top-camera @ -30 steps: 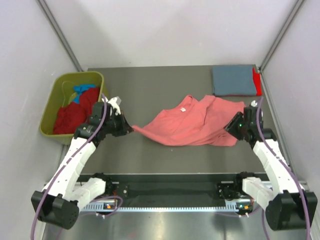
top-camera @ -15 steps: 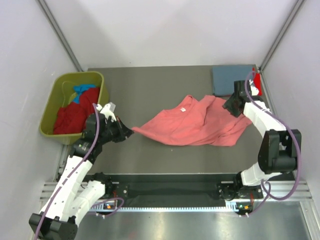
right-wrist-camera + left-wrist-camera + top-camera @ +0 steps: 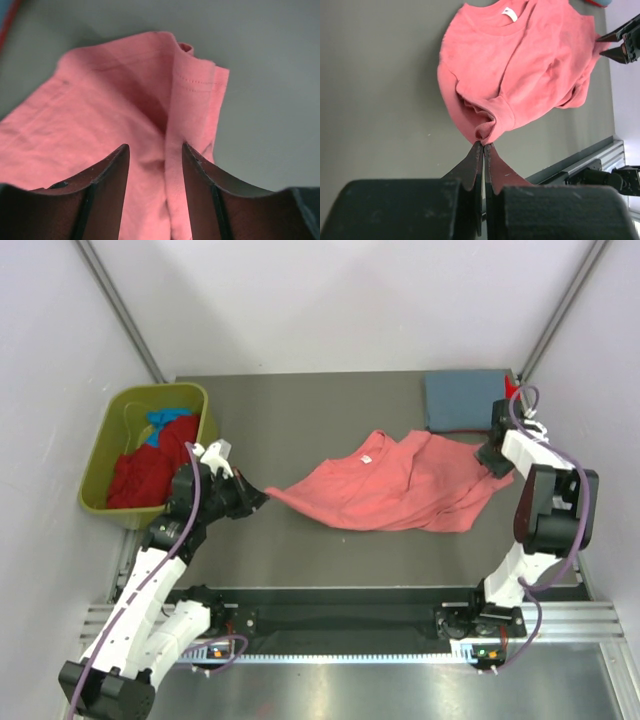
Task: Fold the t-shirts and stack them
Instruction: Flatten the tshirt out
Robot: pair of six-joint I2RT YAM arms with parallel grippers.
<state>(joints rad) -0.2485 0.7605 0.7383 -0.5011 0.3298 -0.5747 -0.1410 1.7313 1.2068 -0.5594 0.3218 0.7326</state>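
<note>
readable text: none | neck tag [image 3: 509,15]: white, on salmon-pink t-shirt [image 3: 530,65] | print: too small to make out

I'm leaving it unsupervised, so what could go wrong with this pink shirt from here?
The left gripper pinches only a small edge of the salmon-pink t-shirt, so a pull might slip it free. The right gripper is open over a doubled-over corner and may catch one layer. It is also close to the folded grey-blue t-shirt, which it could nudge.
</note>
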